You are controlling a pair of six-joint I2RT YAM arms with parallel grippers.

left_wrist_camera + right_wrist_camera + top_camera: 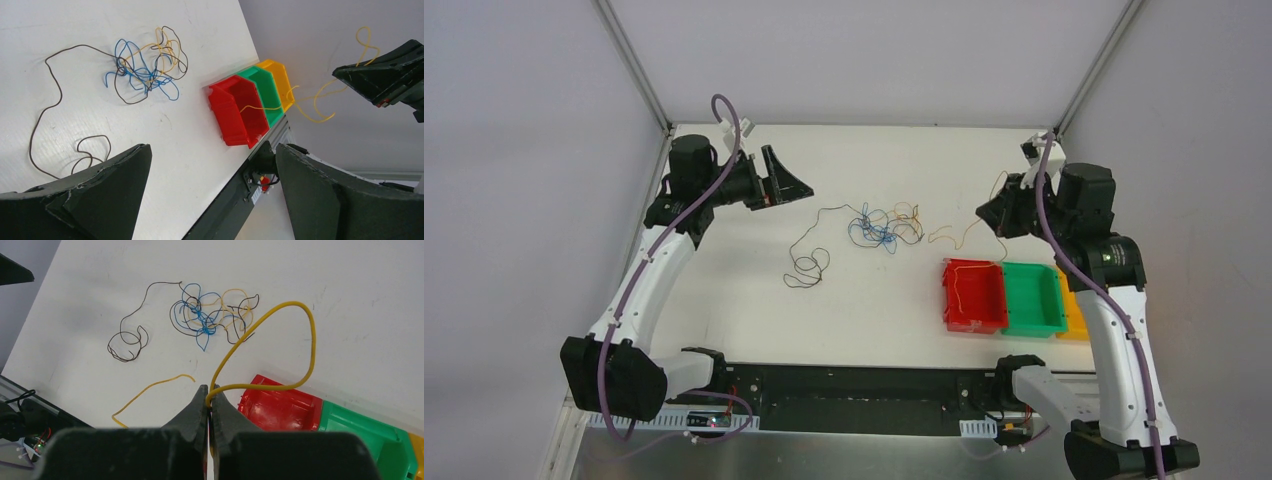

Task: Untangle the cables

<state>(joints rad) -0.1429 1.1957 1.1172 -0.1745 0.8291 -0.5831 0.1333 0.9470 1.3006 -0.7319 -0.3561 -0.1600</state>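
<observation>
Chiefly, the risk is slippage: the yellow wire (294, 303) is far thinner than the right gripper (209, 400), so it could slide out of the pinch. Its slack, hanging above the red bin (285, 412), could also snag the rim and tug the bin. Jaws closed tight on that wire, raised just beyond the bin. Left gripper (212, 150) spread wide, holding nothing, well left of the bin. Blue-black-orange tangle (207, 315) on the table beyond the bin; lone black wire (125, 347) farther out.

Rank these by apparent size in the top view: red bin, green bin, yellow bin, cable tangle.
1. red bin and green bin: alike, no ranking between them.
2. cable tangle: a somewhat smaller spread.
3. yellow bin: only a sliver shows, so its real size is unsure.
</observation>
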